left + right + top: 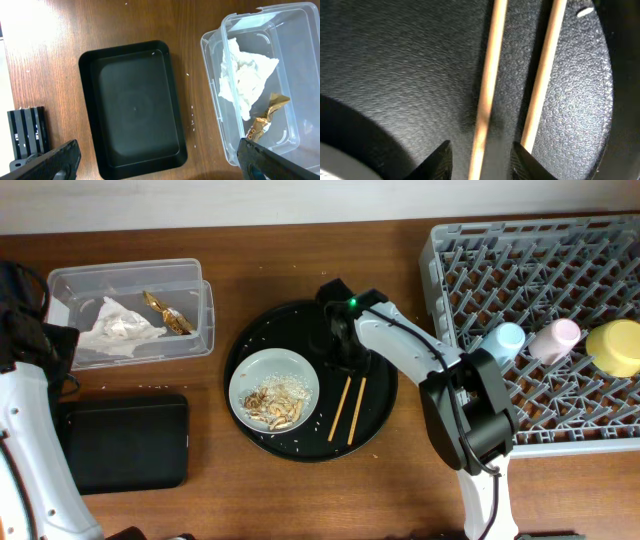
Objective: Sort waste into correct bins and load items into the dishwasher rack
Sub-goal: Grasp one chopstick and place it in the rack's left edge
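the brown wooden surface (300,500) carries everything. at its right end is the large grey dishwasher rack (520,250), with a row of three things among its pegs near the front edge: the yellow bowl (617,346) furthest right, then the pink cup (556,338), then the light-blue cup (505,340), each close beside the next.

in the middle of the surface lies the large round black tray (290,330). the clear plastic box (125,272) stands at the far left, and the shallow black rectangular tray (125,442) lies just in front of it with nothing in it.

the pale grey-green plate (262,365) rests on the left half of the round tray.

the right gripper (482,162) is low over the round tray at the far ends of the chopsticks (339,409), which lie side by side and nearly parallel to the right of the plate. its jaws are parted, with one chopstick running between the fingertips and the other lying right at the right fingertip; they do not pinch either. the left gripper (165,167) hovers above the black rectangular tray and the clear box, jaws spread wide with nothing between them.

the crumpled white napkin (118,328) lies inside the clear box, and the gold-brown wrapper (168,312) lies beside it in the same box.

the food scraps (275,402), white rice and brownish bits, sit on the plate, with a few loose grains on the round tray around it.
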`<state>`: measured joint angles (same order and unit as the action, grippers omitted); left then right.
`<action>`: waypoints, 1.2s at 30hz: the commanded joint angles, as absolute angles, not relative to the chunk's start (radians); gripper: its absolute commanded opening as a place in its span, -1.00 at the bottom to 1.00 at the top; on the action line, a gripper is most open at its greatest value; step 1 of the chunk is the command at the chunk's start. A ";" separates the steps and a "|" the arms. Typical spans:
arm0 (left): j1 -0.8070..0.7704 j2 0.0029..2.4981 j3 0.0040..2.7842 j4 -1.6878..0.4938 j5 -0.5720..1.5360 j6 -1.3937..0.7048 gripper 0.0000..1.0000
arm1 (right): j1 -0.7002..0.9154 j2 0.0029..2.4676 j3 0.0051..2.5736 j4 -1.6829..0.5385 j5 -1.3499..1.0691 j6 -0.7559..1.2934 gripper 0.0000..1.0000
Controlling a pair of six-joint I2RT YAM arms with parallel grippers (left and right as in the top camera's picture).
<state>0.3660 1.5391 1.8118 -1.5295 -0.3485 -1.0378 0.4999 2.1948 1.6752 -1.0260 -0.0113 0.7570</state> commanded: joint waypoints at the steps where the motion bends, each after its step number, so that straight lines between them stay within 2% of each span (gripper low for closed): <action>1: 0.369 1.532 1.815 -1.531 -0.355 -1.047 0.99 | 0.502 2.202 1.646 -1.004 0.012 0.769 -0.25; 3: 0.369 1.532 1.814 -1.531 -0.355 -1.047 0.99 | 0.504 2.202 1.639 -0.986 0.004 0.769 -0.26; 4: 0.369 1.532 1.815 -1.531 -0.355 -1.047 0.99 | 0.504 2.202 1.639 -0.986 0.005 0.769 -0.35; 5: 0.369 1.532 1.815 -1.531 -0.355 -1.047 0.99 | 0.504 2.202 1.639 -0.986 0.005 0.777 -0.62; 8: 0.369 1.532 1.815 -1.531 -0.355 -1.047 0.99 | 0.505 2.202 1.613 -0.960 0.006 0.822 -0.69; 9: 0.369 1.532 1.815 -1.531 -0.355 -1.047 0.99 | 0.505 2.202 1.612 -0.964 0.005 0.821 -0.76; 10: 0.369 1.532 1.815 -1.531 -0.355 -1.047 0.99 | 0.504 2.202 1.613 -0.963 0.000 0.821 -0.92; 13: 0.369 1.532 1.815 -1.531 -0.355 -1.047 0.99 | 0.463 2.163 1.673 -1.009 -0.022 0.791 -0.91; 16: 0.369 1.532 1.815 -1.531 -0.355 -1.047 0.99 | 0.376 2.084 1.821 -1.115 -0.116 0.645 -0.91; 18: 0.369 1.532 1.814 -1.531 -0.355 -1.047 0.99 | 0.238 1.992 1.983 -1.206 -0.158 0.487 -0.92; 20: 0.369 1.532 1.815 -1.531 -0.355 -1.047 0.99 | 0.118 1.957 2.068 -1.290 -0.189 0.467 -0.92; 21: 0.369 1.532 1.814 -1.531 -0.355 -1.047 0.99 | 0.076 1.952 2.070 -1.326 -0.268 0.467 -0.88; 22: 0.369 1.532 1.815 -1.531 -0.355 -1.047 0.99 | 0.068 1.955 2.056 -1.382 -0.277 0.437 -0.56; 24: 0.369 1.532 1.814 -1.531 -0.355 -1.047 0.99 | 0.109 1.955 2.000 -1.387 -0.276 0.399 -0.25; 26: 0.369 1.532 1.815 -1.531 -0.355 -1.047 0.99 | 0.221 1.959 1.842 -1.302 -0.197 0.433 -0.15; 30: 0.369 1.532 1.815 -1.531 -0.355 -1.047 0.99 | 0.392 1.970 1.498 -0.991 -0.138 0.646 -0.18; 33: 0.369 1.532 1.814 -1.531 -0.355 -1.047 0.99 | 0.433 1.970 1.391 -0.876 -0.113 0.716 -0.19; 36: 0.369 1.532 1.815 -1.531 -0.355 -1.047 0.99 | 0.439 1.971 1.342 -0.850 -0.031 0.759 -0.28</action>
